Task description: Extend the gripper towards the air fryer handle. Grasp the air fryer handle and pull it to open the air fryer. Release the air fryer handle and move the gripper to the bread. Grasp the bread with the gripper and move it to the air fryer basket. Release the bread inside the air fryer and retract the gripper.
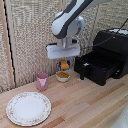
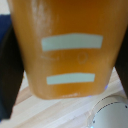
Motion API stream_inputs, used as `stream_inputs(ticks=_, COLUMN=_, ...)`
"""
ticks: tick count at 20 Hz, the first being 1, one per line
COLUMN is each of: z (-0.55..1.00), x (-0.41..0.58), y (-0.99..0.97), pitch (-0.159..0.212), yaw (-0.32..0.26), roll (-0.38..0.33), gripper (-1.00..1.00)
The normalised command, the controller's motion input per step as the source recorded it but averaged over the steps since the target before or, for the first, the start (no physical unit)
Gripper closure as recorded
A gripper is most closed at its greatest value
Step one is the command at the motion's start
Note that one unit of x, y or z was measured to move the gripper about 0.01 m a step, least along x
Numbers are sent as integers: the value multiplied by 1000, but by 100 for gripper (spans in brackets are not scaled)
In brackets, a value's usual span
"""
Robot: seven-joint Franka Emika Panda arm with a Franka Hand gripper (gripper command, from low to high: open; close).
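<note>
My gripper (image 1: 63, 63) hangs above the table, shut on the bread (image 1: 64, 65), an orange-brown block held between its dark fingers. The wrist view is almost filled by the bread (image 2: 70, 50), which has two pale stripes on its face and a dark finger (image 2: 9, 75) on either side. The black air fryer (image 1: 114, 40) stands at the exterior view's right. Its basket (image 1: 97, 64) is pulled out toward the gripper, with the hollow dark interior showing. The gripper is to the left of the basket's front and a little higher.
A small white bowl (image 1: 63, 76) with orange-yellow contents sits directly under the gripper. A pink cup (image 1: 42, 81) and a patterned plate (image 1: 28, 108) stand on the wooden table (image 1: 85, 105). A woven wall is behind.
</note>
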Motion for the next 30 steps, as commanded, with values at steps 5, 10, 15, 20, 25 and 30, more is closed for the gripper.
stream_inputs(ticks=5, z=490, x=97, y=-650, pitch=19, yaw=-178, roll=-1, gripper=100)
stream_inputs(ticks=10, z=261, x=0, y=-613, pitch=0, yaw=-206, roll=0, gripper=100)
stream_inputs(ticks=15, z=153, x=20, y=-637, pitch=-26, yaw=-193, roll=2, gripper=100)
stream_inputs(ticks=20, z=175, x=134, y=-755, pitch=-30, yaw=-147, roll=0, gripper=100)
stream_inputs(ticks=25, z=330, x=203, y=-881, pitch=0, yaw=-92, roll=0, gripper=100)
stream_inputs(ticks=30, z=318, x=179, y=-959, pitch=19, yaw=-36, roll=33, gripper=100)
